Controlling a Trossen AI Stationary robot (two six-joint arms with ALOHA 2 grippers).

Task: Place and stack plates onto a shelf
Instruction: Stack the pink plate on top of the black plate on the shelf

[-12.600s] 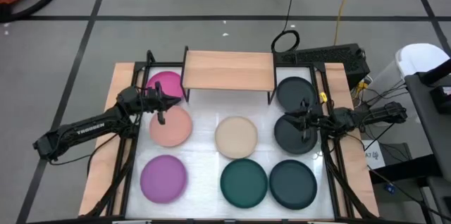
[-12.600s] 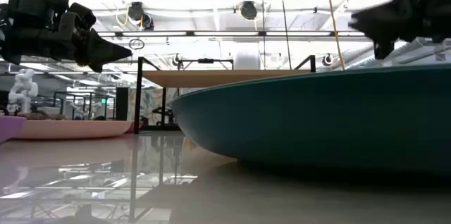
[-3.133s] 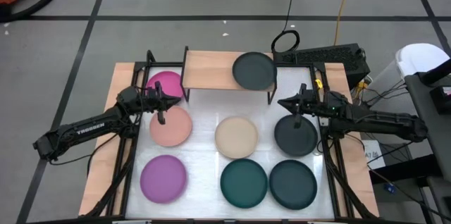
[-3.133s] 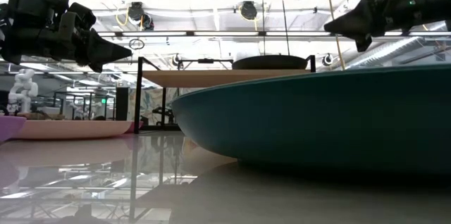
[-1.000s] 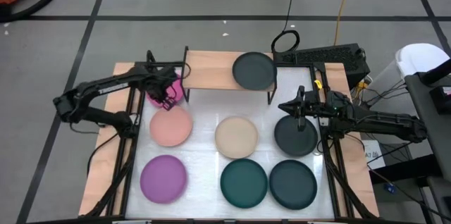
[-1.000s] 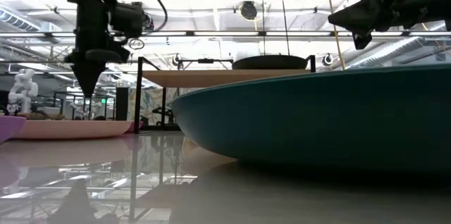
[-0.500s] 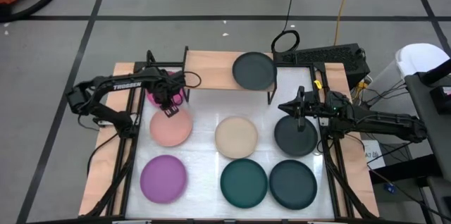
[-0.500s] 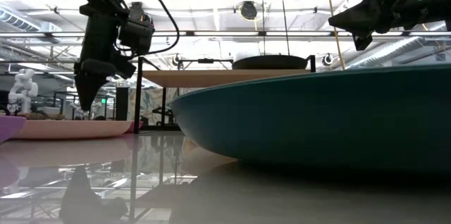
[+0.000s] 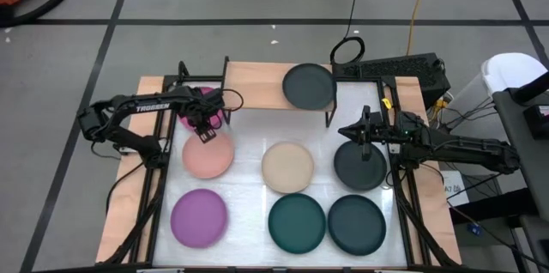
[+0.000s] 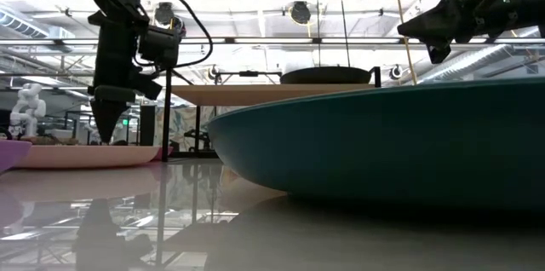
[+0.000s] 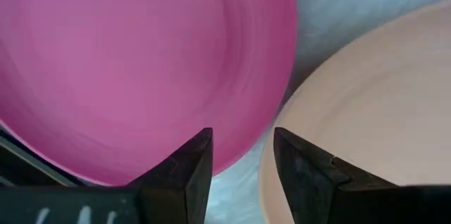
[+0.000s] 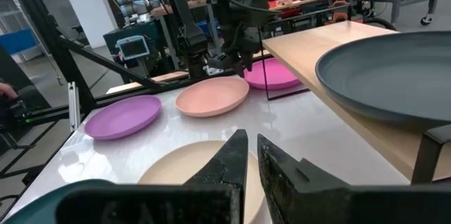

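High view: shelf [image 9: 257, 84] holds one charcoal plate [image 9: 309, 87]; left claw [image 9: 206, 132], spread, seemingly above magenta plate [image 9: 196, 97]

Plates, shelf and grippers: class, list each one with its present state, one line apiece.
Charcoal plate: resting on the shelf.
Shelf: holding one plate.
Magenta plate: on the table, ungripped.
Salmon plate: on the table.
Left gripper: fingers open, above the magenta plate's edge.
Right gripper: fingers nearly closed, empty, raised.

Bright overhead glare on the glossy table [image 10: 128, 220]; blurred wrist close-up.
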